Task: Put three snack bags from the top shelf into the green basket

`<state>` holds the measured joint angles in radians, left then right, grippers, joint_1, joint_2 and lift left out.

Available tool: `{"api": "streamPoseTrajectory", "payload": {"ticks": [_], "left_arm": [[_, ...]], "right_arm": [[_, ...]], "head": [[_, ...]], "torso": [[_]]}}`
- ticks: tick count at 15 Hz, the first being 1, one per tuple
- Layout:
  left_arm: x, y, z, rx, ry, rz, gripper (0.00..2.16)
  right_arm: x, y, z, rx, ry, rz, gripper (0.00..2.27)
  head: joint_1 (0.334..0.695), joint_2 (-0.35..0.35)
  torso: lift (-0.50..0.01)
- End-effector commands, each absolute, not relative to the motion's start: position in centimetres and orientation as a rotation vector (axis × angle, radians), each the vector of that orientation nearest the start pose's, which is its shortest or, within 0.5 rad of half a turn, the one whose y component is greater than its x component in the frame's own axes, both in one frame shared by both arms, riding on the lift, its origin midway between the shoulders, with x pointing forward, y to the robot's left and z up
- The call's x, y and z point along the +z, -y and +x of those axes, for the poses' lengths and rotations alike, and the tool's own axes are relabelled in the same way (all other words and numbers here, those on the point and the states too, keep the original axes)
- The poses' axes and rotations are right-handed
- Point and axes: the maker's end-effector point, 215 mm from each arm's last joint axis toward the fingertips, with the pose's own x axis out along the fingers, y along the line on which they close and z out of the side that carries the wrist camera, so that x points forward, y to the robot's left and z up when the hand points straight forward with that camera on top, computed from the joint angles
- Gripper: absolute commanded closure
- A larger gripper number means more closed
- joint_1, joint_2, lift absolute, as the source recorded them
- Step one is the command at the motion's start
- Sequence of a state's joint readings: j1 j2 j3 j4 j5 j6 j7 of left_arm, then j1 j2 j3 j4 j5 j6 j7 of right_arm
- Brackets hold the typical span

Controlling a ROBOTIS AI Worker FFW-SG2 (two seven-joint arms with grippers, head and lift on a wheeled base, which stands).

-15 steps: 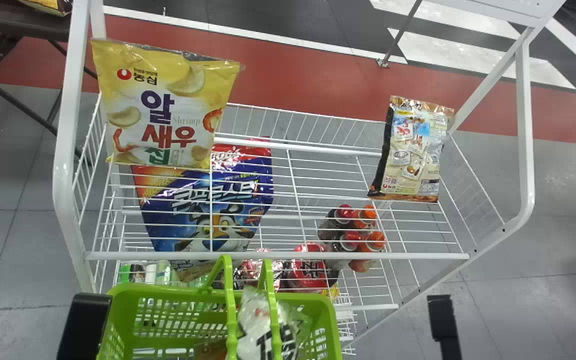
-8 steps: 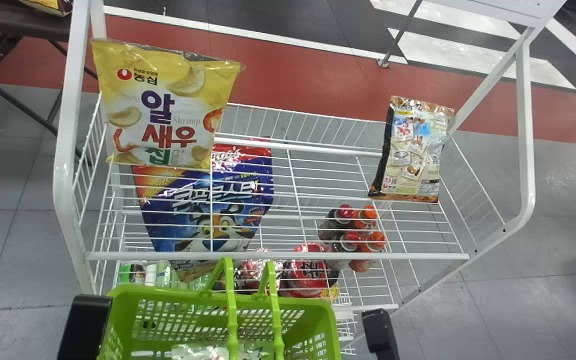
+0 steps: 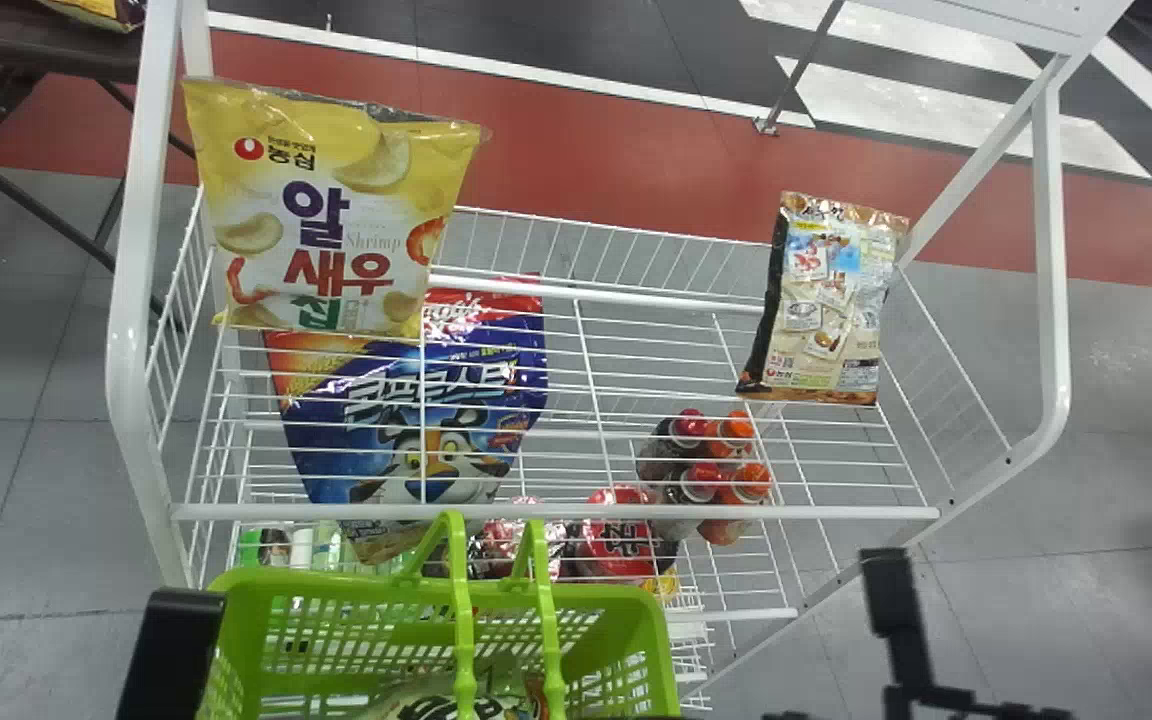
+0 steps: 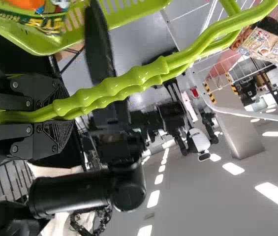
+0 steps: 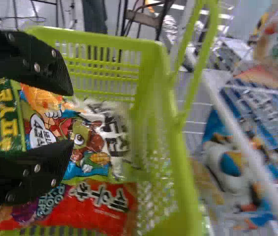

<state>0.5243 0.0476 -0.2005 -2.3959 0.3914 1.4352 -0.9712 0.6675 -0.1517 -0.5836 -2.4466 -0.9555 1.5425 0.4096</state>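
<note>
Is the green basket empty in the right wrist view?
No, a red snack bag and a multicoloured snack bag lie inside the green basket.

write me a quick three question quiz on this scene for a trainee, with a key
1. Multiple choice. What is the left gripper holding?
a) a bottle
b) the handles of the basket
c) a snack bag

2. True or false. The right gripper has its fingers apart, and there are snack bags in the basket.

3. Fill in the blank. On the top shelf, the yellow bag is nearer the robot's ____ side than the beige bag is.

Key: 1 b; 2 true; 3 left
</note>
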Motion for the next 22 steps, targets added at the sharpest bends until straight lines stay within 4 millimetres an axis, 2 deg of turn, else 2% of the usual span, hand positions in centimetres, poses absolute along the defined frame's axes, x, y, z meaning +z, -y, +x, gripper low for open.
{"api": "streamPoseTrajectory", "payload": {"ticks": [1,4,7,9,11,14,15,16,19,21,22], "left_arm": [[-34.0,7.1,14.8,-1.371,-0.993,-0.778,1.78],[-33.9,7.1,14.8,-1.371,-0.991,-0.776,1.78],[-34.0,7.2,14.7,-1.374,-0.994,-0.781,1.78],[-34.0,7.2,14.7,-1.373,-0.995,-0.78,1.78],[-34.1,7.2,14.5,-1.374,-0.999,-0.783,1.78],[-34.3,7.1,14.6,-1.368,-1.003,-0.782,1.78],[-34.4,7.1,14.7,-1.366,-1.003,-0.778,1.78],[-34.4,7.1,14.8,-1.366,-1.001,-0.775,1.78],[-34.6,7.0,15.0,-1.366,-1.01,-0.769,1.78],[-34.8,7.0,15.2,-1.369,-1.017,-0.767,1.78],[-34.9,7.0,15.4,-1.369,-1.017,-0.767,1.78]], "right_arm": [[-38.7,21.1,21.3,0.527,-1.0,0.66,0.06],[-35.7,24.3,24.1,0.471,-0.88,0.622,0.06],[-36.6,27.3,26.4,0.402,-0.858,0.584,0.09],[-34.8,31.0,33.0,0.36,-0.684,0.486,0.09],[-31.8,35.9,40.2,0.275,-0.467,0.353,0.1],[-27.9,38.9,45.8,0.236,-0.286,0.264,0.1],[-27.6,39.6,47.0,0.224,-0.263,0.251,0.1],[-27.5,40.9,48.1,0.184,-0.239,0.226,0.1],[-29.4,43.8,50.7,0.103,-0.253,0.171,0.1],[-30.6,46.4,51.1,0.037,-0.26,0.133,0.1],[-31.6,47.1,51.6,0.021,-0.275,0.119,0.1]], "head": [[0.695,-0.35],[0.695,-0.35],[0.695,-0.35],[0.695,-0.35],[0.695,-0.35],[0.695,-0.35],[0.695,-0.35],[0.695,-0.35],[0.695,-0.35],[0.695,-0.35],[0.695,-0.35]], "torso": [[-0.047],[-0.047],[-0.047],[-0.047],[-0.047],[-0.047],[-0.047],[-0.047],[-0.047],[-0.047],[-0.047]]}}
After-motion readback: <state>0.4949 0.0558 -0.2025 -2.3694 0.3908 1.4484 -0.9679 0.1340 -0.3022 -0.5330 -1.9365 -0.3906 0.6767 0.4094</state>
